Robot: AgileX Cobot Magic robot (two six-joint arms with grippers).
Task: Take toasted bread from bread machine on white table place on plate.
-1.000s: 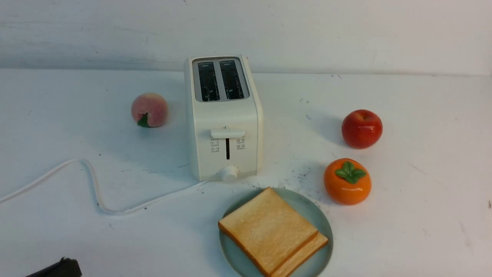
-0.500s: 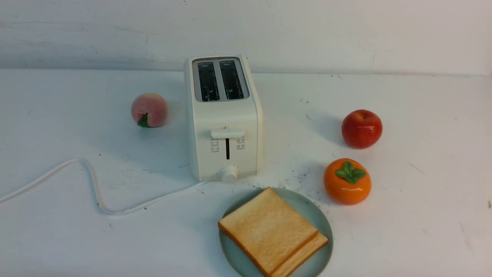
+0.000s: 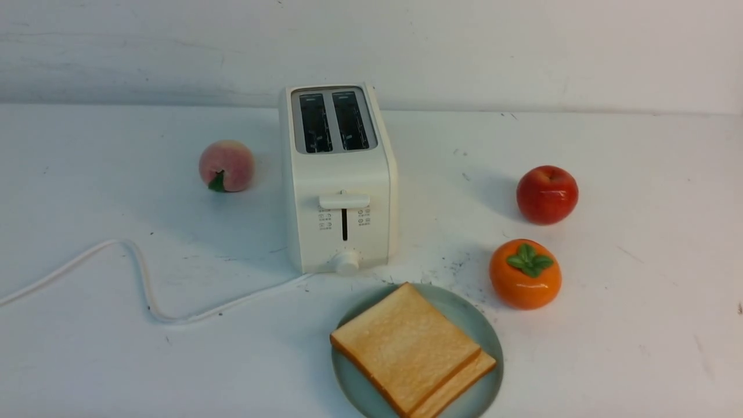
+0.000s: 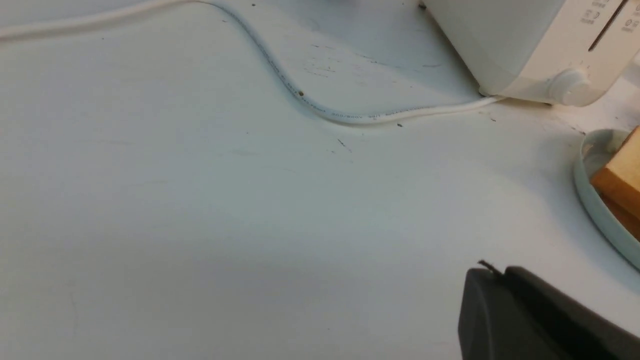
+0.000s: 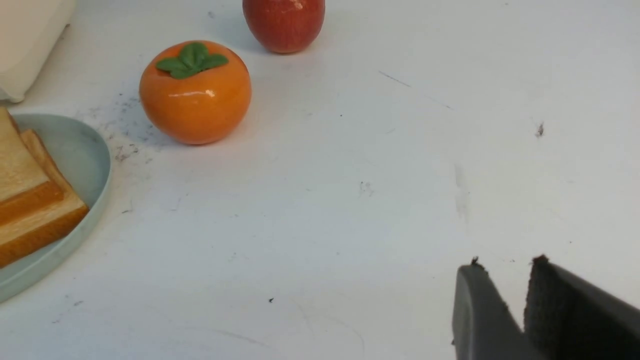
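Note:
The two slices of toasted bread (image 3: 406, 345) lie stacked flat on the mint-green plate (image 3: 484, 328), near the front of the white table (image 3: 104, 360). The bread machine (image 3: 339, 174) stands just behind the plate with both slots empty and its lever up. Neither gripper shows in the front view. In the left wrist view my left gripper (image 4: 495, 272) is shut and empty, low over bare table, left of the plate (image 4: 592, 200). In the right wrist view my right gripper (image 5: 505, 262) holds nothing; it is part open, with a clear gap between its fingers. It is right of the plate (image 5: 90, 150) and toast (image 5: 30, 200).
The toaster's white cord (image 3: 145, 290) snakes across the left of the table. A peach (image 3: 226, 165) sits left of the toaster. A red apple (image 3: 547, 194) and an orange persimmon (image 3: 525, 274) sit to the right, the persimmon close to the plate.
A dark part of my left arm at the front view's bottom left corner one second ago has drawn back out of sight. Toast, plate and toaster have not moved.

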